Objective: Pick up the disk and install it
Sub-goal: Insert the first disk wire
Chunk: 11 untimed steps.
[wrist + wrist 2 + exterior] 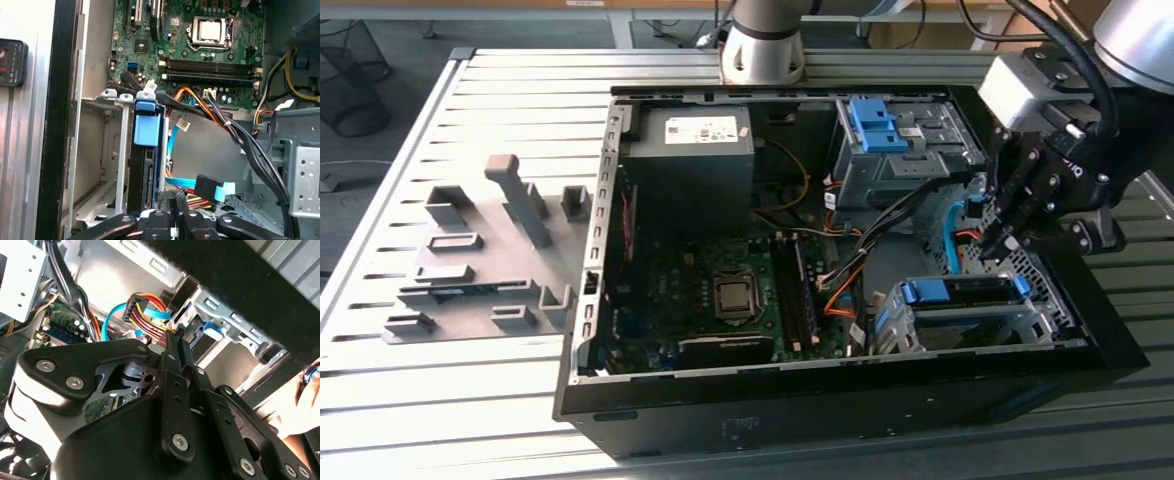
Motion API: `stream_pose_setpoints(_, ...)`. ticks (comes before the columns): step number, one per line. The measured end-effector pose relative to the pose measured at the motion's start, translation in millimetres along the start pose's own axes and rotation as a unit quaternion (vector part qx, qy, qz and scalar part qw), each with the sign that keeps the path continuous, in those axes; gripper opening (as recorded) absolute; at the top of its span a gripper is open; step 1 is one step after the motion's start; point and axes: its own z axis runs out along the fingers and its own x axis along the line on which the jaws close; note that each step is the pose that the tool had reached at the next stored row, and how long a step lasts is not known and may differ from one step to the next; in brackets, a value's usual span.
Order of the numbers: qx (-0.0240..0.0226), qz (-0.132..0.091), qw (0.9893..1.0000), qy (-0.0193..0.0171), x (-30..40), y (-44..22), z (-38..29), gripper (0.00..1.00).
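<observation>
The gripper (998,240) is held inside the case (854,400), fingers closed on something thin — the disk (958,292) sits caged just below it

The counter (480,420) is ribbed, pale matt metal under a black case (854,415) with a dull finish. Centre frame, the green circuit board (707,300) looks matt. The claw (997,243) is black, probably metal, and the drive cage (974,325) is bare silver sheet with glossy blue plastic rails.

cables (881,235) cross case interior, drive cage (967,315) beside
</observation>
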Motion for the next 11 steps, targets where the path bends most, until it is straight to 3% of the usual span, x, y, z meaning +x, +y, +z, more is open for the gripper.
stream_pose_setpoints(5, 0.0033, 0.003, 1.0, 0.0002, 1.0, 2.9, 2.4, 0.16)
stream_pose_setpoints(11, 0.0037, 0.01, 0.9999, -0.0002, 8.2, 3.3, 6.8, 0.16)
